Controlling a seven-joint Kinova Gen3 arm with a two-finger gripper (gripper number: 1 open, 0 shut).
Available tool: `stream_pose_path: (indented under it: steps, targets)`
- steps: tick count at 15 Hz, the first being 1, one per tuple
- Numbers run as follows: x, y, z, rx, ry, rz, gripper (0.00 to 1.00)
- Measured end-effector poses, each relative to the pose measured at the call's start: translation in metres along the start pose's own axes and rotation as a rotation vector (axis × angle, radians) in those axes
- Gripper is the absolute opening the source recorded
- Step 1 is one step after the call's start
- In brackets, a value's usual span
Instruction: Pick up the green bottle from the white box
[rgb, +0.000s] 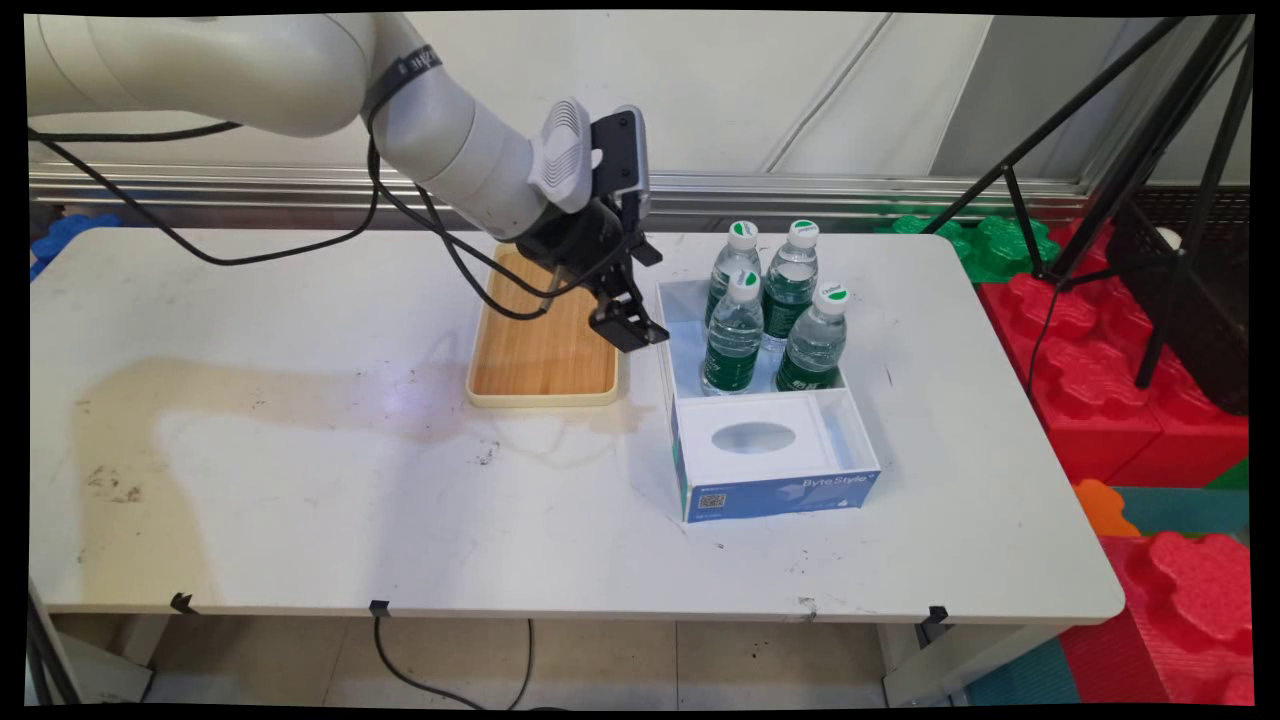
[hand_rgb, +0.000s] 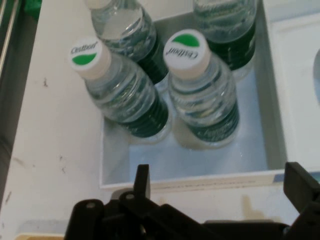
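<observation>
claw (hand_rgb: 215, 192) jaws apart, empty | just beside box (rgb: 672, 400) left rim | four bottles (rgb: 733, 335) inside | tray (rgb: 540, 350) left

From my remote seat the arm (rgb: 300, 75) is all smooth off-white rounded tubes, chunky and glossy. A black band with small white lettering wraps one joint. The wrist ends in a light grey ribbed cap with a slim black-and-grey box bolted next to it. Loose black cables (rgb: 300, 235) droop off the links in loops. The claw (rgb: 628, 325) is matte black: angular linkage bars, round pivot pins, blocky finger ends.
</observation>
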Motion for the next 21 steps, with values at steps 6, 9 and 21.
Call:
stream_pose_path:
  steps: [6,9,21]
  targets:
    - [0.016,0.020,0.004,0.028,0.022,-0.106,1.00]
    - [0.026,0.026,0.009,0.052,0.032,-0.155,1.00]
    - [0.056,0.025,0.063,0.102,0.039,-0.277,1.00]
